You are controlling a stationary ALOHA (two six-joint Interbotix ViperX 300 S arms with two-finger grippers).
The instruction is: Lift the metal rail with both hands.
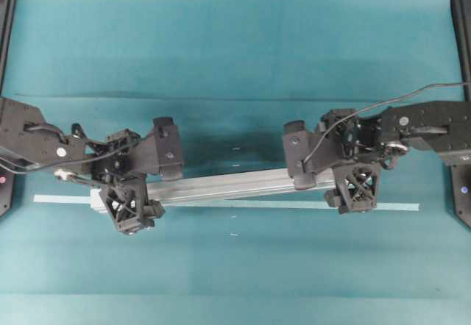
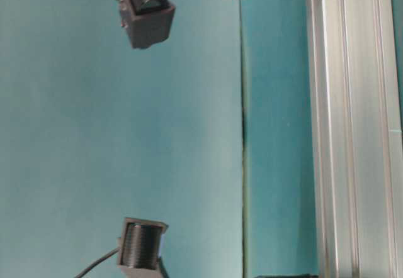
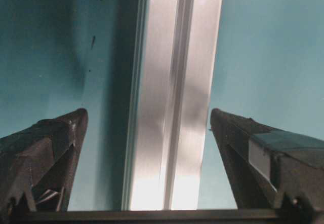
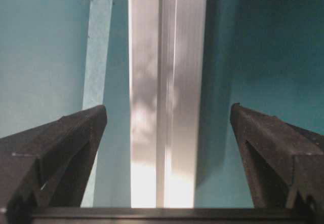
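Observation:
The metal rail (image 1: 235, 184) lies on the teal table, slightly slanted, its left end nearer the front. My left gripper (image 1: 125, 181) is open and straddles the rail near its left end. In the left wrist view the rail (image 3: 172, 107) runs between the two fingers (image 3: 50, 153) with a gap on each side of the gripper (image 3: 148, 113). My right gripper (image 1: 346, 169) is open and straddles the rail near its right end. In the right wrist view the rail (image 4: 167, 82) runs between the spread fingers (image 4: 263, 143) of the gripper (image 4: 168, 107), touching neither. The rail (image 2: 352, 133) also shows in the table-level view.
A thin pale tape strip (image 1: 294, 205) runs along the table just in front of the rail and shows in the right wrist view (image 4: 98, 41). A seam (image 1: 221, 95) crosses the teal table cover behind the arms. Black frame posts (image 1: 460, 38) stand at the table's sides.

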